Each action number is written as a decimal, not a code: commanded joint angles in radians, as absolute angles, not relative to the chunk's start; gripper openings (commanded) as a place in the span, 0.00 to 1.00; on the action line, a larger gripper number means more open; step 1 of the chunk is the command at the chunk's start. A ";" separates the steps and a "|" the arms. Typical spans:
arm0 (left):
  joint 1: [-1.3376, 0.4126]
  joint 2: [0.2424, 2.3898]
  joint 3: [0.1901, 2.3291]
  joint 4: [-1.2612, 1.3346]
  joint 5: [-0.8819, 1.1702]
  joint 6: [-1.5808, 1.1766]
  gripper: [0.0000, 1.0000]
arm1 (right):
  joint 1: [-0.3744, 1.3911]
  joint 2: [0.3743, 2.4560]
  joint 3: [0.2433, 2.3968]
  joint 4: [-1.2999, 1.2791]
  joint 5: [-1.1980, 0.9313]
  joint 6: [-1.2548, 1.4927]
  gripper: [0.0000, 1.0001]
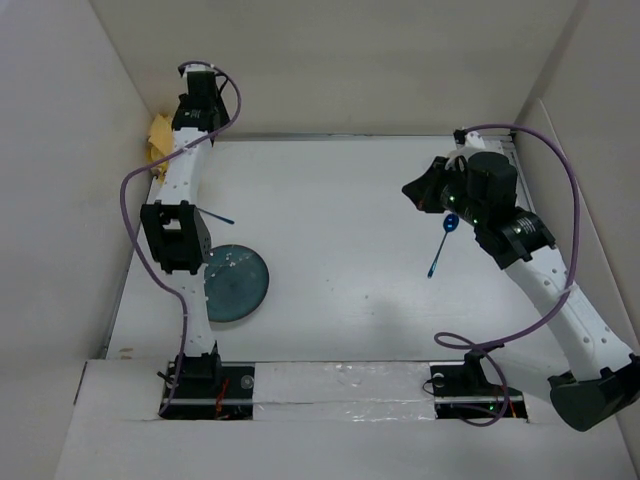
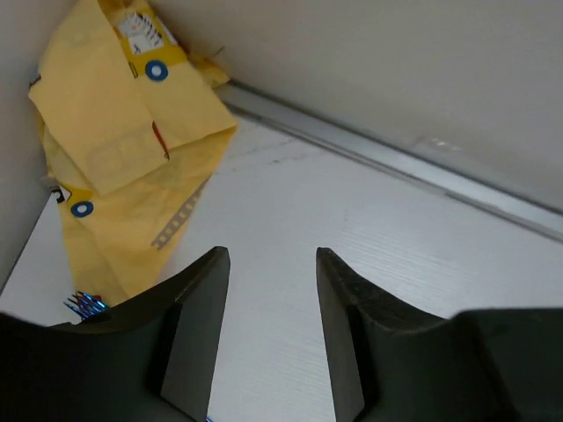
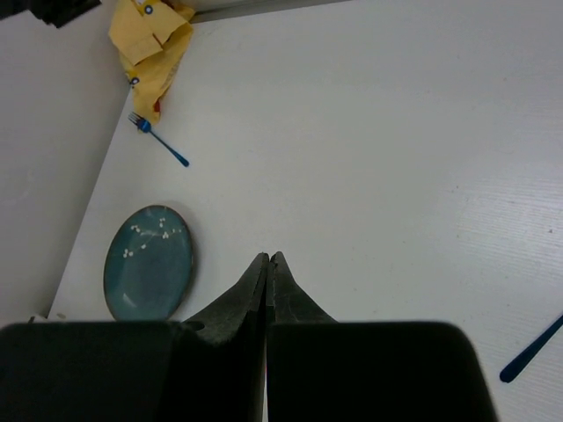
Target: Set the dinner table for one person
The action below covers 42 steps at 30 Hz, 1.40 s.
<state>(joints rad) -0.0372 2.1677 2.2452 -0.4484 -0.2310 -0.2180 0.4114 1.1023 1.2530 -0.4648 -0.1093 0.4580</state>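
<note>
The white dinner table (image 1: 340, 220) carries a teal plate (image 1: 235, 283) at the near left, a blue fork (image 1: 216, 215) beyond it and a blue spoon (image 1: 440, 246) at the right. A crumpled yellow cloth mat (image 1: 158, 140) lies in the far left corner. My left gripper (image 2: 273, 255) is open and empty, well above the table beside the mat (image 2: 123, 132); the fork's tines (image 2: 84, 305) show at its left finger. My right gripper (image 3: 266, 258) is shut and empty, high above the table, with the plate (image 3: 149, 262), fork (image 3: 158, 139) and spoon handle (image 3: 532, 350) below.
White walls close the table on the left, far and right sides. A metal strip (image 2: 396, 163) runs along the foot of the far wall. The right gripper (image 1: 420, 190) hangs just beyond the spoon's bowl. Purple cables loop off both arms.
</note>
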 commanded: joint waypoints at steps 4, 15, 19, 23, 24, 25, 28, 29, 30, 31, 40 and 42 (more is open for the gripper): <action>0.011 2.249 2.254 -0.433 -0.331 -0.233 0.51 | 0.407 1.117 1.279 -0.475 -0.081 0.437 0.00; 0.104 2.232 1.968 -0.397 -0.268 -0.275 0.61 | 0.416 1.186 1.276 -0.462 -0.090 0.453 0.23; 0.113 2.197 1.846 -0.332 -0.310 -0.293 0.61 | 0.436 1.261 1.350 -0.478 -0.127 0.437 0.40; 0.138 2.207 1.792 -0.285 -0.249 -0.307 0.61 | 0.486 1.319 1.410 -0.499 -0.132 0.425 0.37; 0.149 2.223 1.808 -0.294 -0.238 -0.308 0.61 | 0.504 1.324 1.416 -0.502 -0.126 0.420 0.37; 0.149 2.250 1.822 -0.308 -0.227 -0.308 0.61 | 0.505 1.328 1.430 -0.509 -0.115 0.420 0.37; 0.149 2.272 1.847 -0.290 -0.207 -0.310 0.61 | 0.531 1.344 1.456 -0.529 -0.104 0.419 0.38; 0.149 2.275 1.855 -0.285 -0.198 -0.313 0.61 | 0.543 1.347 1.463 -0.537 -0.100 0.420 0.39; 0.158 2.286 1.862 -0.285 -0.192 -0.319 0.61 | 0.543 1.354 1.471 -0.543 -0.094 0.419 0.39; 0.158 2.293 1.870 -0.282 -0.190 -0.319 0.60 | 0.558 1.358 1.477 -0.558 -0.075 0.420 0.39; 0.146 2.286 1.965 -0.256 -0.112 -0.333 0.00 | 0.620 1.318 1.447 -0.549 -0.034 0.463 0.38; 0.121 2.232 1.977 -0.252 -0.094 -0.336 0.00 | 0.620 1.315 1.430 -0.543 -0.032 0.469 0.38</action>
